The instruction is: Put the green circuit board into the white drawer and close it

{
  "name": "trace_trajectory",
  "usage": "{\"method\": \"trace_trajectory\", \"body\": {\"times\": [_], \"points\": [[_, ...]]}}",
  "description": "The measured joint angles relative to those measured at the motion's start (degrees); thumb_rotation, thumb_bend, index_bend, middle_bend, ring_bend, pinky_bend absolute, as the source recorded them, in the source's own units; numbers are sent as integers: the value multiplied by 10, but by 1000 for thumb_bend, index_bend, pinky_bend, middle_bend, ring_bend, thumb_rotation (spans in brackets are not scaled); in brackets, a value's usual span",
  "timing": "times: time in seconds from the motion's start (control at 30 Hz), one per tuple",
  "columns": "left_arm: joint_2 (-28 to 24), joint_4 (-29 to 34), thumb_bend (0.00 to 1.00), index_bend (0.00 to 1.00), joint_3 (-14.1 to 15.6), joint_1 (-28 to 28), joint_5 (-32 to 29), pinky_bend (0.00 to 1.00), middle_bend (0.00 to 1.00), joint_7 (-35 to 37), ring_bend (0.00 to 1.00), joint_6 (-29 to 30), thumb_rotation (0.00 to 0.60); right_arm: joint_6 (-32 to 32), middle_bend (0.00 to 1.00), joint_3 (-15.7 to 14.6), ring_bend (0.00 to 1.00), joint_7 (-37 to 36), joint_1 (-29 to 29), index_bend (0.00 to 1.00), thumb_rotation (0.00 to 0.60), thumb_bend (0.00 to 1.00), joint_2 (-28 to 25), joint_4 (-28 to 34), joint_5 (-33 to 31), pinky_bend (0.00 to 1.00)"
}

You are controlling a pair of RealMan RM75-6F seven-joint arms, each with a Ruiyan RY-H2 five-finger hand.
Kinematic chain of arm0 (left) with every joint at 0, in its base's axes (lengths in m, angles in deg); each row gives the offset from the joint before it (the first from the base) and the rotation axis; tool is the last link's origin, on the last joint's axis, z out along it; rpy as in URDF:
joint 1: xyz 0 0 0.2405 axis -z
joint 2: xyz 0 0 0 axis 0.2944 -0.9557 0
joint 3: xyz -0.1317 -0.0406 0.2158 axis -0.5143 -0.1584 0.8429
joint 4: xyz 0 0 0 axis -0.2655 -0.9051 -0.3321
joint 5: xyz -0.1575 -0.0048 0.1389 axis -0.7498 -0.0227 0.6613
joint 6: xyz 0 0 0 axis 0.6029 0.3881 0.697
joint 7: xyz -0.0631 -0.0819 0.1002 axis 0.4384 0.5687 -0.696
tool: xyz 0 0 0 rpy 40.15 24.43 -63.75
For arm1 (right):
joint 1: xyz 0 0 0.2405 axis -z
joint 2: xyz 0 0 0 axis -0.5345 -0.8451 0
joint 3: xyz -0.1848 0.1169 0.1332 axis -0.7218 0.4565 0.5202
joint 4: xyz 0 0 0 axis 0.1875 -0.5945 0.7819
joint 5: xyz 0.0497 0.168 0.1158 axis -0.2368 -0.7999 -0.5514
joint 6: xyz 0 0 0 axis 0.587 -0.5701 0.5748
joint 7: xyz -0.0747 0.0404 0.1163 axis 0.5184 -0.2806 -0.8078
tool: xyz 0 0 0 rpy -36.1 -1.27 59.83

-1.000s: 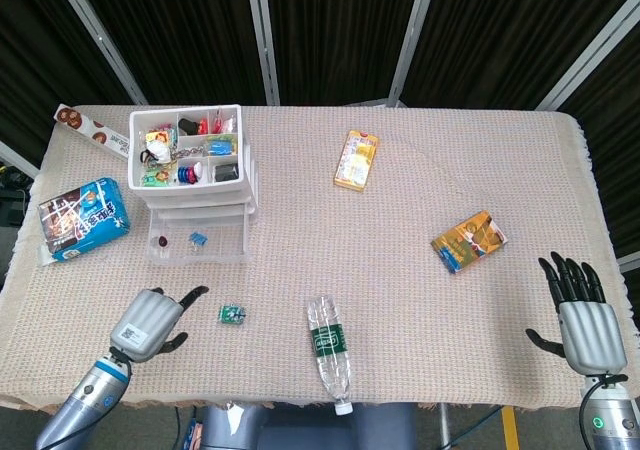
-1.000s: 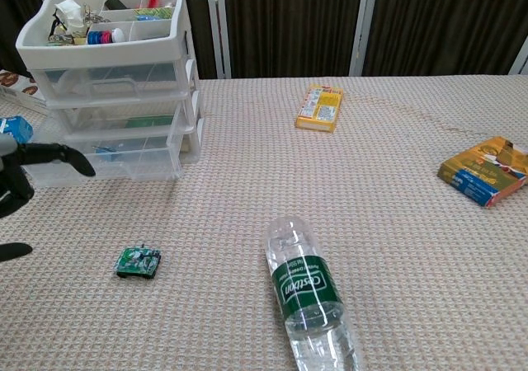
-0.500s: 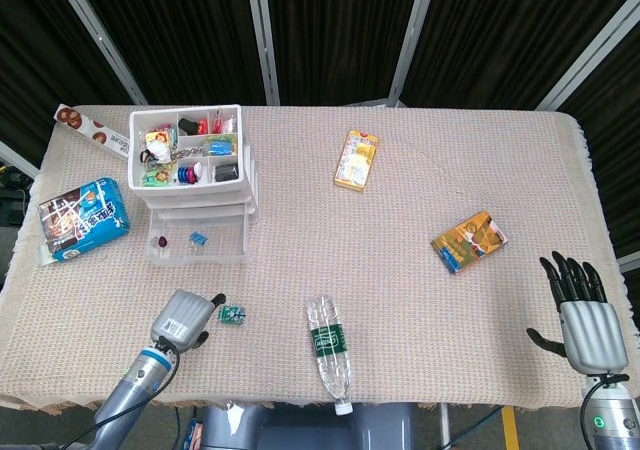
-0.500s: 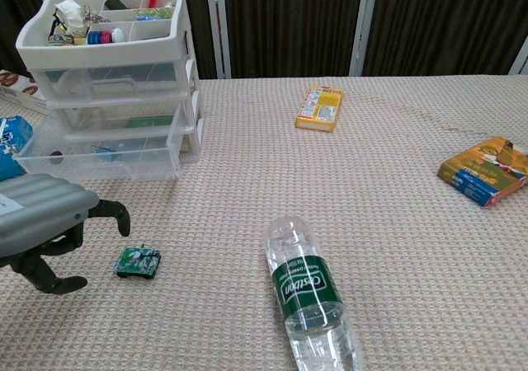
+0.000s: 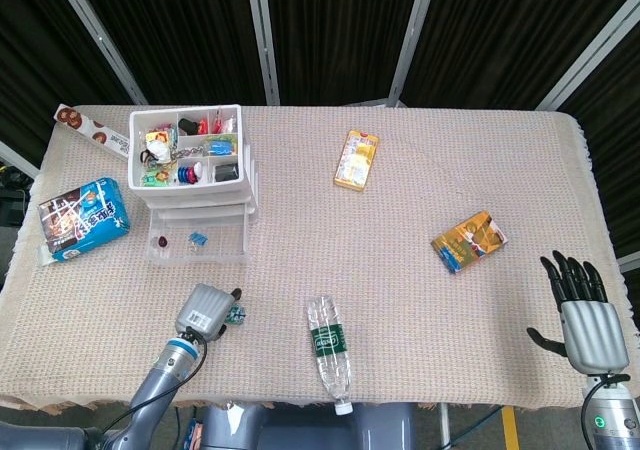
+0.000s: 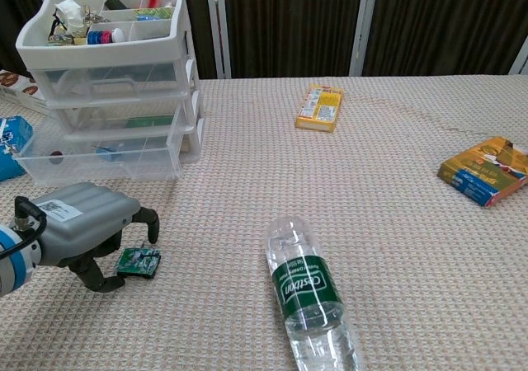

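Chest view, lower left of frame: the left hand (image 6: 82,227) arches over the green circuit board (image 6: 138,260), which lies flat on the worktop (image 6: 396,223) below the open bottom white drawer (image 6: 99,158). Its fingers (image 6: 148,221) curl down around the board, though whether they have closed on it cannot be told. The flat board could skid across the woven cloth or tip out of a shallow pinch. At the head view's lower right, the right hand (image 5: 588,322) rests idle, fingers spread and holding nothing.
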Motion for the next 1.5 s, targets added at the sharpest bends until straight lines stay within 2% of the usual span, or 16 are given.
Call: {"method": "trace_trajectory", "body": {"times": [0.13, 0.23, 0.47, 0.67, 0.87, 1.0, 1.23, 1.5], "points": [[11, -6, 599, 594, 2, 7, -7, 716, 1000, -4, 924, -1, 600, 0, 0, 0, 0, -1, 0, 55, 600, 0, 0, -1, 0, 0], [12, -6, 648, 635, 7, 8, -7, 716, 1000, 0, 924, 0, 600, 0, 0, 0, 0, -2, 0, 55, 600, 0, 0, -1, 0, 0], [-2, 17, 650, 646, 16, 6, 21, 716, 1000, 21, 924, 9, 600, -1, 0, 0, 0, -2, 1, 55, 600, 0, 0, -1, -1, 0], [-51, 70, 650, 650, 15, 3, 60, 716, 1000, 47, 924, 26, 600, -3, 0, 1, 0, 1, 1, 55, 600, 0, 1, 0, -1, 0], [-118, 137, 649, 648, -24, 11, 83, 716, 1000, 61, 923, 48, 600, -4, 0, 1, 0, 6, 2, 54, 600, 0, 3, 0, -2, 0], [-158, 156, 648, 641, -53, 18, 87, 715, 1000, 66, 921, 59, 600, -3, 0, 1, 0, 7, 2, 55, 600, 0, 3, 2, -3, 0], [-202, 119, 644, 610, -86, 30, 26, 713, 993, 89, 909, 42, 600, 0, 0, 1, 0, 8, 1, 55, 600, 0, 2, 4, -4, 0], [-189, 25, 609, 554, -101, 50, -24, 697, 967, 116, 885, 13, 600, 2, 0, 1, 0, 10, 1, 54, 600, 0, 2, 5, -6, 0]]}}
